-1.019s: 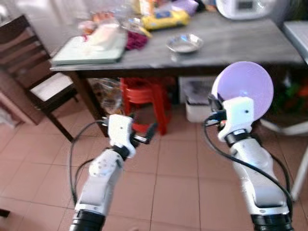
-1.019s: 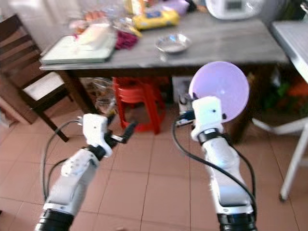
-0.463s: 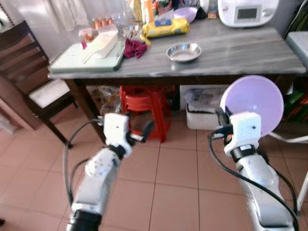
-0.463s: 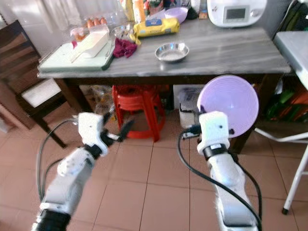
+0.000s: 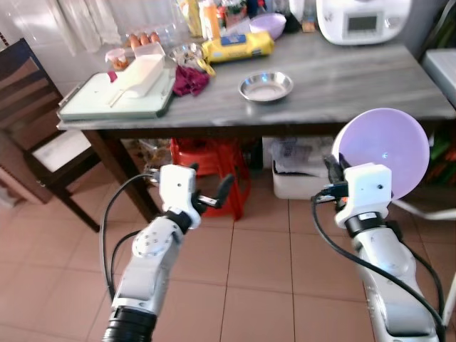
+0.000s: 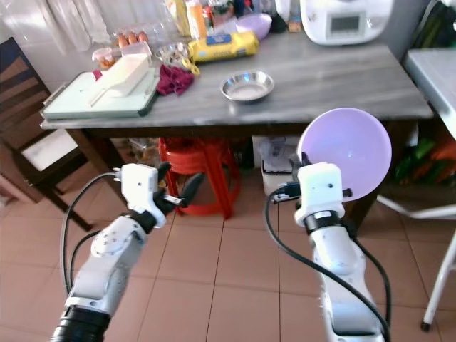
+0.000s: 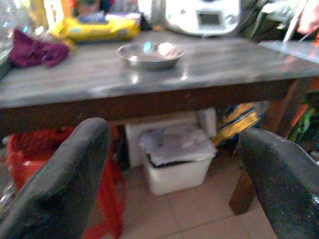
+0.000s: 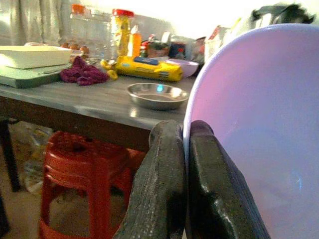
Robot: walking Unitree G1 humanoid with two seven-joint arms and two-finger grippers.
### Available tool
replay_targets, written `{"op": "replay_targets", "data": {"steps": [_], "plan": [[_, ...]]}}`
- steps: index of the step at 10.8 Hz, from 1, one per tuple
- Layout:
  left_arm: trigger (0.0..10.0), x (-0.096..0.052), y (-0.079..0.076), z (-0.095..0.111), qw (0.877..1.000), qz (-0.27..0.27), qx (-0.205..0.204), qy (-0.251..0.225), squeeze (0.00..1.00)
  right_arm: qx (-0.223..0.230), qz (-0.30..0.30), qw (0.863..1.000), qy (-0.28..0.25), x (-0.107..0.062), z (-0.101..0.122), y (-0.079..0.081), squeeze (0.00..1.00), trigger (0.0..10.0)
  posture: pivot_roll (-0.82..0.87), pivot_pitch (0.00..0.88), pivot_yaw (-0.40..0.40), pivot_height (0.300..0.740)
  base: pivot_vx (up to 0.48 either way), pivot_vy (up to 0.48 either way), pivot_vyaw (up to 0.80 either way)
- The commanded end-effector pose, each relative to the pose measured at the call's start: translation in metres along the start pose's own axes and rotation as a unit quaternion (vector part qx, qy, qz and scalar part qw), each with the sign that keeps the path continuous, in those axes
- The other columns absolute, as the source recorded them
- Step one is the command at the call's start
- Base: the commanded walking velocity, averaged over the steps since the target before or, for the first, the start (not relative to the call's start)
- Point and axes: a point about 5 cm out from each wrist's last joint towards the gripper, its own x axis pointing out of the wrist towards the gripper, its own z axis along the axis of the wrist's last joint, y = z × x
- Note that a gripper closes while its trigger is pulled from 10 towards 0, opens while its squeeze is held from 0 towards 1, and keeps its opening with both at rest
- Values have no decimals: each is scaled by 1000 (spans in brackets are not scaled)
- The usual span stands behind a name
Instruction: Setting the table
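- Left eye view: the robot stands on a tiled floor (image 5: 263, 263) facing a grey table (image 5: 356, 78), both arms raised in front of it.
- Right gripper (image 8: 185, 149) pinches the rim of a lilac bowl (image 5: 383, 151); the fingers (image 8: 162, 199) are clamped on either side of the edge. The bowl is held upright, on edge, in the air on the robot's side of the table, near its front edge and apart from it.
- Left gripper (image 5: 211, 199) is held out a little above tabletop height, fingers (image 7: 60, 189) well apart with nothing between them. It points about level, over the tabletop.
- On the table: a small metal bowl (image 5: 266, 86) near the middle, alone on bare surface.
- Behind the bowl, a yellow packet (image 5: 237, 48) lies flat; a second lilac bowl (image 5: 267, 25) sits beyond it, beside a white appliance (image 5: 363, 20) at the far right.
- Table's left end: a pale green tray (image 5: 117, 101) carrying a white rectangular dish (image 5: 137, 75). A dark red cloth (image 5: 189, 79) is bunched just beside the tray.
- Eggs (image 5: 144, 39) in a clear carton and several bottles (image 5: 199, 16) stand along the back.
- Under the table: a red plastic stool (image 5: 214, 160) and a white bin (image 7: 177, 159) stuffed with crumpled paper.
- A dark wooden chair (image 5: 32, 121) stands off the table's left end.
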Motion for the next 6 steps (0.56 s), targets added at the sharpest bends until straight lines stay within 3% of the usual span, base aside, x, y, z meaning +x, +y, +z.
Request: {"op": "replay_targets", "data": {"steps": [1,3,6], "plan": [[10000,-2,6,2,1000,6,4,-3,0,1,11,1000,-17,2,7,5,0,10000,-113,101,129,740,337,0,0],[10000,-2,5,5,1000,8,4,-4,0,-2,15,1000,-15,4,7,4,0,10000,-105,101,128,740,343,0,0],[10000,-1,5,7,1000,10,4,-8,0,1,18,1000,-17,5,7,7,0,10000,-106,102,130,740,341,0,442]]}}
